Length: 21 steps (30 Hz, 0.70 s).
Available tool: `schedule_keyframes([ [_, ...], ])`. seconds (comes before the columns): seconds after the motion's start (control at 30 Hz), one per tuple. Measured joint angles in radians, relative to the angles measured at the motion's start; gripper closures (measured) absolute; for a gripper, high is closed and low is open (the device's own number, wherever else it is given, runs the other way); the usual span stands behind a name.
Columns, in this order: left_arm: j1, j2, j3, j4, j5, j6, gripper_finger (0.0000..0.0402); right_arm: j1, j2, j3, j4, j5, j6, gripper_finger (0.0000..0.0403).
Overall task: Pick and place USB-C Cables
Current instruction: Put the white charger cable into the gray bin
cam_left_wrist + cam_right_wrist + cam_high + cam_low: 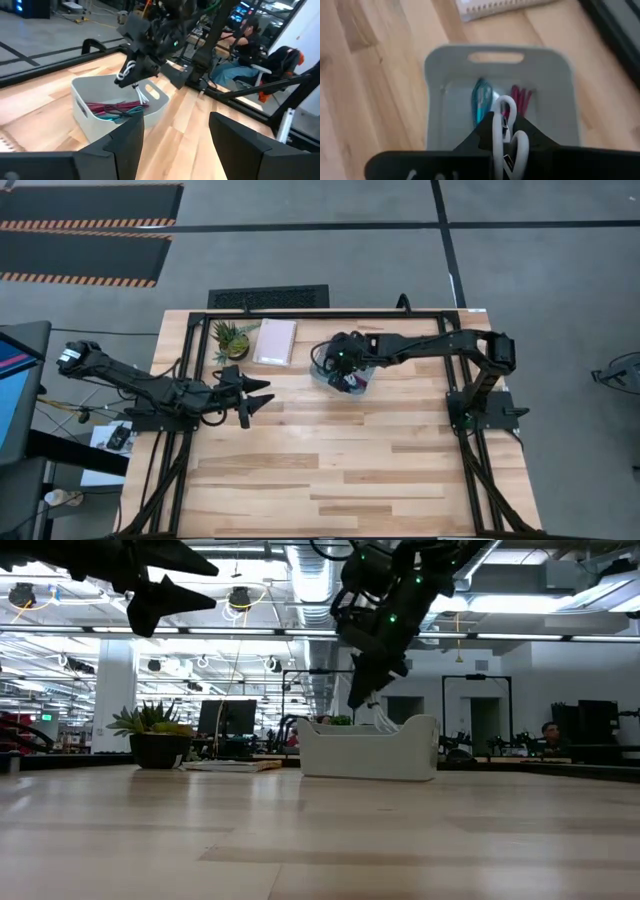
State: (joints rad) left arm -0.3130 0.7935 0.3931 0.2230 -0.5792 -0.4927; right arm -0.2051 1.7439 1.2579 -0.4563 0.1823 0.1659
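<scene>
- The table point(330, 470) is a pale wood-plank top, bare over the wide stretch in front of both grippers
- The right arm point(440, 345) reaches across the far part of the table, and its right gripper point(345, 377) hangs directly above the tray; in the low view the gripper point(372, 680) is just over the tray's rim
- The left arm point(130, 380) lies along the table's left side; its left gripper point(252, 398) is raised off the wood, well apart from the tray, fingers point(235, 145) spread apart with nothing between them
- The tray point(325, 375) is a light, handled bin sitting right below the right gripper; the left wrist view shows its wall point(87, 122) and a slot handle at the end
- The pale pink notebook point(275, 341) lies flat on the table beside the tray, on the side toward the left gripper
- The small green plant point(230, 336) stands in a dark pot just beside the notebook, farther from the right gripper
- The white cable point(506, 131) is pinched between the right gripper's closed fingers, its loops dangling over the tray's open top point(131, 75)
- The maroon-pink cable point(112, 106) lies inside the tray under the right gripper
- The teal cable point(481, 102) lies next to the maroon-pink one on the tray floor
- A seated person point(239, 60) shows in the room beyond the table
</scene>
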Motion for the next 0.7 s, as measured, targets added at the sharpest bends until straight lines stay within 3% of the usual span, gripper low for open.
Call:
schedule_keyframes([
  [0.4, 0.001, 0.004, 0.0, -0.032, -0.037, 0.024, 0.0189, -0.011, 0.138, 0.0, -0.072, 0.017, -0.059, 0.0368],
  [0.7, 0.001, 0.004, 0.0, -0.032, -0.05, 0.015, 0.0189, -0.004, 0.161, 0.007, -0.078, 0.03, -0.055, 0.0274],
])
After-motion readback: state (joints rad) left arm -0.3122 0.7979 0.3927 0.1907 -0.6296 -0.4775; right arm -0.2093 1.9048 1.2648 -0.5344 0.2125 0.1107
